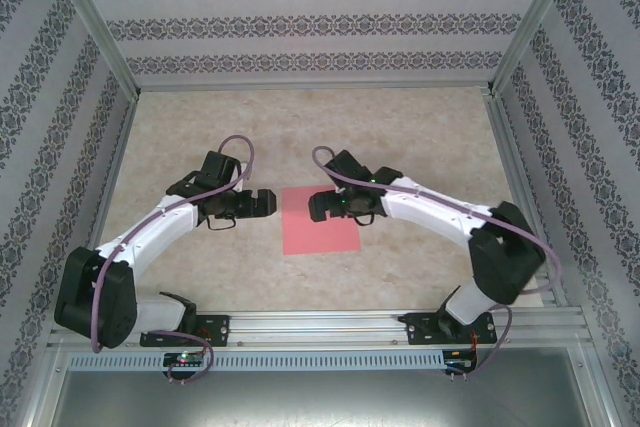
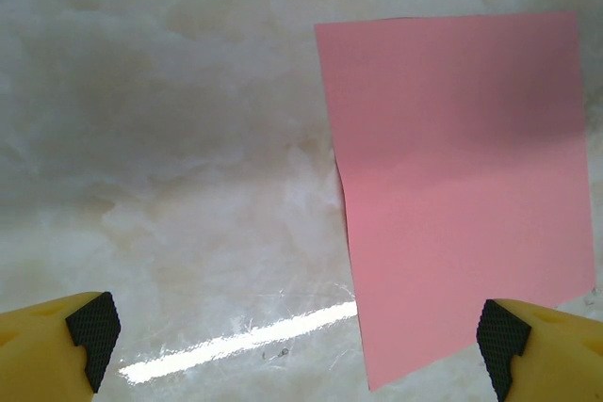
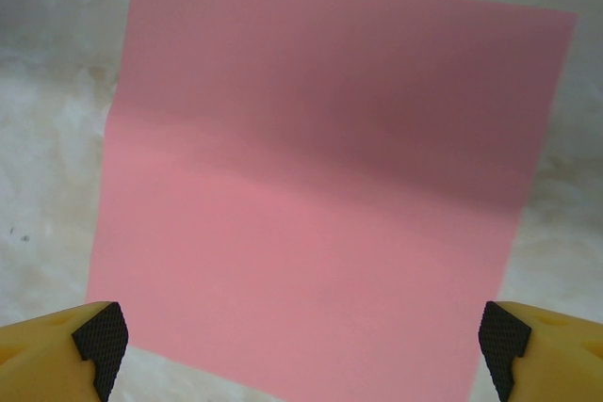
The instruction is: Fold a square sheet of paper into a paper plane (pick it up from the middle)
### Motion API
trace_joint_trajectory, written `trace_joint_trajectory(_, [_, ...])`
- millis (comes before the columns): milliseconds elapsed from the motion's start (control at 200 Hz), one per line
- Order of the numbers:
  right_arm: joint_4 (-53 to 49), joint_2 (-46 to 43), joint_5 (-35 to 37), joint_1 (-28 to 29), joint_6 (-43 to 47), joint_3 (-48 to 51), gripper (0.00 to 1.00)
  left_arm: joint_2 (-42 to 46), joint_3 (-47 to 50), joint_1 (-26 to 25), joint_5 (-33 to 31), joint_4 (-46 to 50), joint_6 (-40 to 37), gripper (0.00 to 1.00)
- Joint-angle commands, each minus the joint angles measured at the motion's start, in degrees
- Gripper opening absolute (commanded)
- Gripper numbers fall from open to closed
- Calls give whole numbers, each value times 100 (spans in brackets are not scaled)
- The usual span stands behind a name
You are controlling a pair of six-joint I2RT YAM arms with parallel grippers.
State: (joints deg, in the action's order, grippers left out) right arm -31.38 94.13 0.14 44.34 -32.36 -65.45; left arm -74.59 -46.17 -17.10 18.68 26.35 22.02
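1 square sheet of paper [image 1: 320, 237] is lying flat on the table [image 1: 420, 137]. 2 grippers are hovering with jaws gaping wide, holding nothing: left gripper [image 1: 262, 203] just beside its left edge, right gripper [image 1: 320, 205] over its far part.

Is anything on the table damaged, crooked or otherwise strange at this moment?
Nothing is spilled or torn. The square sheet of paper lies flat on the table. One small oddity: a faint crease seems to run across its middle, with a slight kink in its edge there.
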Motion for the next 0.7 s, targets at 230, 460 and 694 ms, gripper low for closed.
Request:
trace_joint_trajectory(230, [-427,1173,667,238,-573,-866,98,94,274,250,-76,-212,197,100])
trace_joint_trajectory(460, [-401,1670,680,251,-658,-1157,98,146,302,288,-76,-134,199,100])
trace_joint_trajectory(694, [-519,2046,746,242,-719,-1408,97,132,313,331,-23,-114,171,100])
